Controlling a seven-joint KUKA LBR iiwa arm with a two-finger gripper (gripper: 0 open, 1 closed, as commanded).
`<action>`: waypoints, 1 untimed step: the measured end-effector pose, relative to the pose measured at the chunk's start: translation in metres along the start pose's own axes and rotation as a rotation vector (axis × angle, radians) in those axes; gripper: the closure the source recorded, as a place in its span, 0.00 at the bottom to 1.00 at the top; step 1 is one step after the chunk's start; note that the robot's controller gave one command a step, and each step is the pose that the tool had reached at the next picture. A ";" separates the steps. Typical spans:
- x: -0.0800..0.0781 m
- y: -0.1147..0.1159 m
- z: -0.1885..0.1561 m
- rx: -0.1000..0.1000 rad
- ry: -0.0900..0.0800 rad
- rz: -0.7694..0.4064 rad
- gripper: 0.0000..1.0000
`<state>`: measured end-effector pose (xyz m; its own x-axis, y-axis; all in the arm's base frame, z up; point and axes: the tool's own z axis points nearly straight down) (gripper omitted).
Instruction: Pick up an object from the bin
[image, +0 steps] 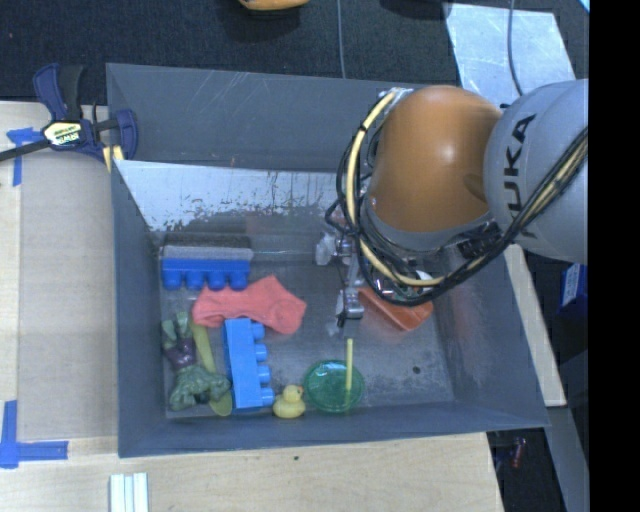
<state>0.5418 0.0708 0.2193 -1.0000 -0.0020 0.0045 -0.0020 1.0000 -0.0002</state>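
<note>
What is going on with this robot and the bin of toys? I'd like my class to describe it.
A KUKA arm reaches in from the right, and its gripper hangs low over the middle of the grey bin. An orange-red thing lies close beside it, partly under the arm, and a pink cloth lies on its other side. Nothing looks picked up yet. A long blue brick, a yellow duck and a green round thing lie nearer the view's lower edge.

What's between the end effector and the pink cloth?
Nothing; in the camera view, bare grey bin floor lies between the end effector and the pink cloth.
</note>
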 end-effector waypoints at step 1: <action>-0.002 0.000 -0.004 -0.001 -0.008 0.002 0.00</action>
<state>0.5435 0.0704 0.2231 -1.0000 -0.0003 -0.0033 -0.0003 1.0000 0.0006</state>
